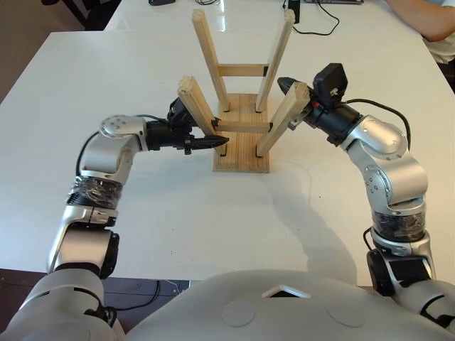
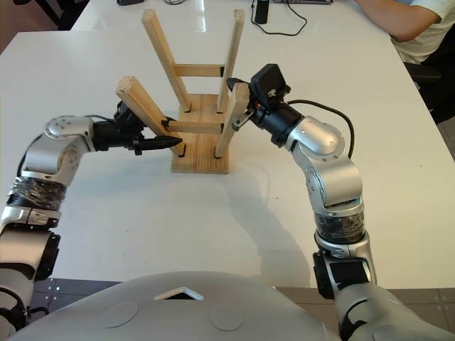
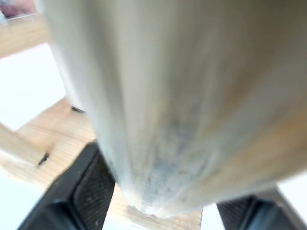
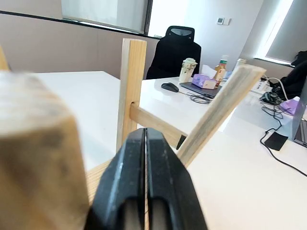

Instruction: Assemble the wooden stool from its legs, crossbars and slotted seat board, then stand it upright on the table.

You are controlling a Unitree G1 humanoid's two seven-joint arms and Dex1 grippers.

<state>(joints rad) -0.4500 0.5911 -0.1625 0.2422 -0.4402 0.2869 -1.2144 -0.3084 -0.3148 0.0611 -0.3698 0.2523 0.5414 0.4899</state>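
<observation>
The wooden stool lies upside down mid-table, its slotted seat board [image 1: 242, 162] flat on the surface and the legs pointing up. Crossbars [image 1: 242, 70] [image 1: 243, 127] join the far pair and the near pair. My left gripper [image 1: 213, 142] is low on the near-left leg [image 1: 195, 103], just above the board; that leg [image 3: 163, 105] runs between the black pads [image 3: 88, 189], which close on it. My right gripper [image 1: 286, 84] is shut with nothing between its fingers [image 4: 124, 182], its tip reaching past the upper end of the near-right leg [image 1: 284, 117].
A black cable and a small dark device [image 1: 316, 21] lie at the table's far edge, behind the stool. A person's arm [image 1: 426, 18] rests at the far right corner. Bare white tabletop [image 1: 234, 220] stretches in front of the stool.
</observation>
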